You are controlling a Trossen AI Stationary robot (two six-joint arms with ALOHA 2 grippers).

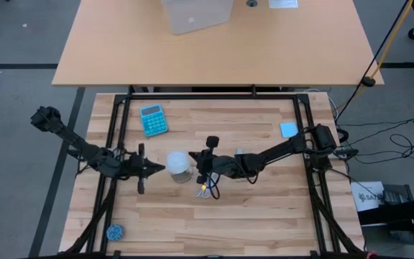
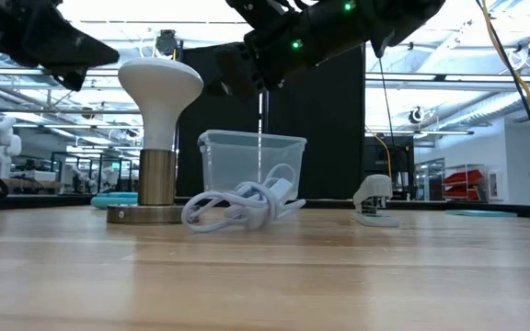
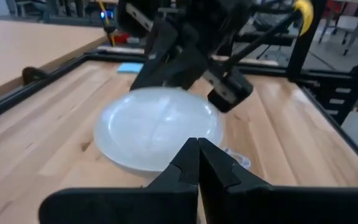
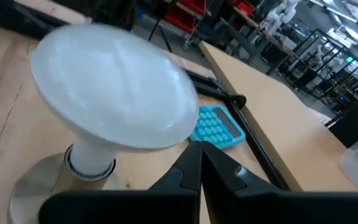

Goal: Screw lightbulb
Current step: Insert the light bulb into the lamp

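Standing upright near the middle of the bench [image 1: 264, 216], the lightbulb [image 1: 180, 165] sits with its narrow end down in a round metal socket [image 2: 145, 213], well clear of every bench edge. Left pincer [image 1: 161, 169] and right pincer [image 1: 197, 167] flank it on opposite sides, both closed tight on nothing. The low view shows the white cord [image 2: 237, 207] coiled beside the socket; overhead shows a blue calculator [image 1: 153, 119] toward the far edge

We see the lightbulb [image 1: 180, 164] upright on its socket [image 2: 144, 214] mid-bench [image 1: 264, 216], between both pincers; the cord [image 2: 237, 207] lies beside it.
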